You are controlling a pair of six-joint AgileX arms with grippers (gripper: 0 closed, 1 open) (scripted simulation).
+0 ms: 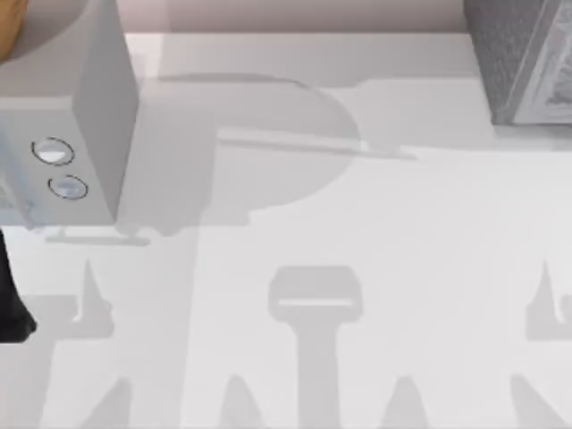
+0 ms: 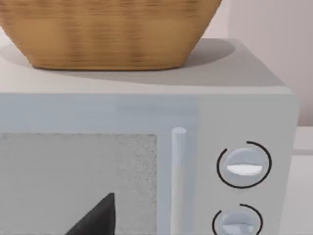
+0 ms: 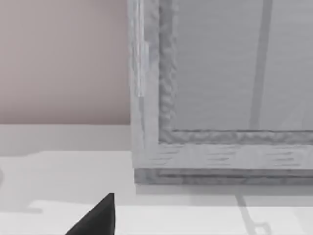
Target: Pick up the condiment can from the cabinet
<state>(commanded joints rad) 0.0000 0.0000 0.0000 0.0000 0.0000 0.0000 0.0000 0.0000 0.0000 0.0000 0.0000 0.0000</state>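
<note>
The condiment can is out of view. The grey cabinet (image 1: 523, 63) stands at the table's back right corner. In the right wrist view its framed front (image 3: 220, 147) is close ahead, and a dark part of my right gripper (image 3: 98, 218) sits low before it, above the white table. A dark part of my left arm (image 1: 13, 304) lies at the table's left edge. In the left wrist view a dark part of my left gripper (image 2: 98, 218) faces the microwave door.
A white microwave (image 1: 63, 134) with two round knobs (image 2: 243, 165) stands at the back left. A wicker basket (image 2: 107, 34) rests on top of it. The white table (image 1: 357, 268) stretches open between microwave and cabinet.
</note>
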